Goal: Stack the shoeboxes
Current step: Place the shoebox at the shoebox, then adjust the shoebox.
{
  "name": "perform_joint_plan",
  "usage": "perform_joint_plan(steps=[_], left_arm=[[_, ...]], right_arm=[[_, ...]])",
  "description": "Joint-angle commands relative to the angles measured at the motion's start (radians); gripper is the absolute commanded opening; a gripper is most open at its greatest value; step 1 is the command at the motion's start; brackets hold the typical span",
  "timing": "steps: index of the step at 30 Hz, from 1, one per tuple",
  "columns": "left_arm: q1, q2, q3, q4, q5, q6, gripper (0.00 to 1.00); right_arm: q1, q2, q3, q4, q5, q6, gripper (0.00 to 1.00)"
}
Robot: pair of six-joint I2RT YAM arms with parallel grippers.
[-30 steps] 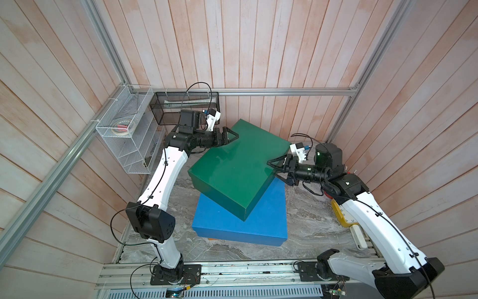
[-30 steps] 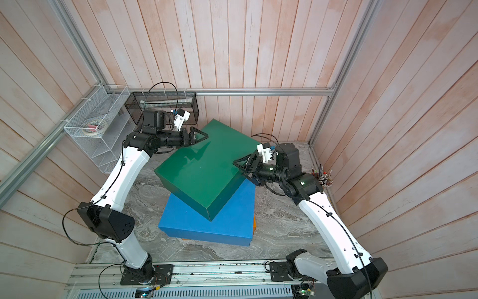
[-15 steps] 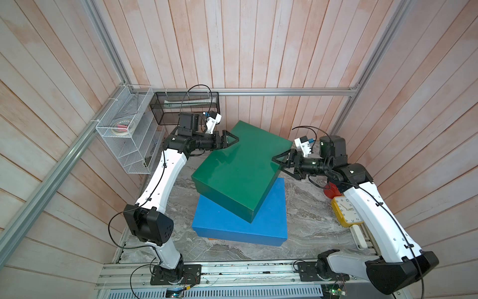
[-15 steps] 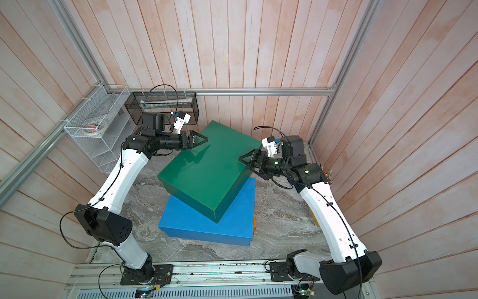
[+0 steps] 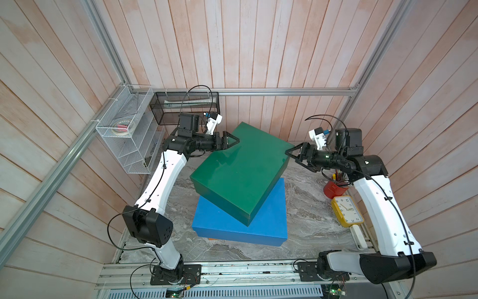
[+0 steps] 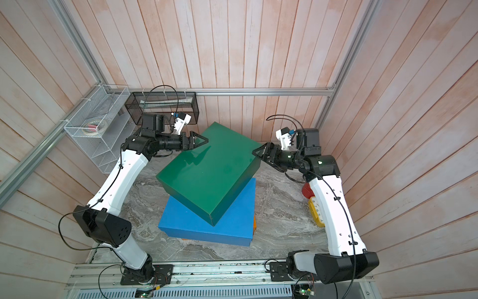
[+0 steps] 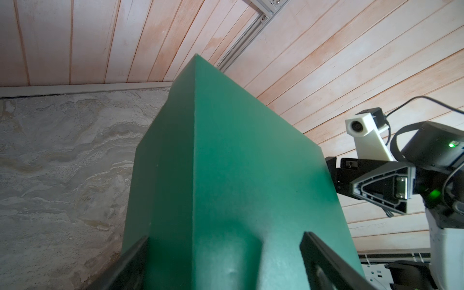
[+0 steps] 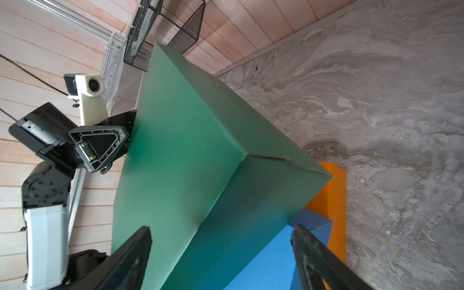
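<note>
Green shoebox (image 5: 240,170) turned slightly on blue shoebox (image 5: 271,212); right hand (image 5: 291,156) withdrawn, wider.

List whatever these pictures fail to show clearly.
Orange box: nearly all hidden under the blue box in both top views; only a sliver shows.
Blue box: far part covered by the green box.
Clock: in a top view, partly behind the right arm.
Left claw: in the left wrist view, blurred and cut by the picture's edge; contact with the green box unclear.
</note>
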Motion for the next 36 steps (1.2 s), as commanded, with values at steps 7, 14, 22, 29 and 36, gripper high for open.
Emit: perform_joint_plan(steps=[7,14,22,29,36], left_arm=[[0.06,-0.025,-0.031,0.046,-0.079,-0.036,0.97],[0.068,-0.013,-0.016,0.055,-0.077,-0.05,0.97],[0.155,-0.11,-0.117,0.106,-0.194,-0.128,0.98],[0.246,-0.264,-0.272,0.11,-0.24,-0.172,0.98],[0.265,-0.462,-0.438,0.061,-0.283,-0.199,0.95]], right_arm=[[-0.122,0.103,0.125,0.062,0.003,-0.146,0.91],[-0.121,0.271,0.221,0.259,-0.118,-0.108,0.91],[-0.112,0.3,0.116,0.482,-0.28,0.028,0.85],[-0.087,0.245,-0.008,0.51,-0.319,0.05,0.86],[-0.051,0.232,-0.03,0.513,-0.343,0.047,0.86]])
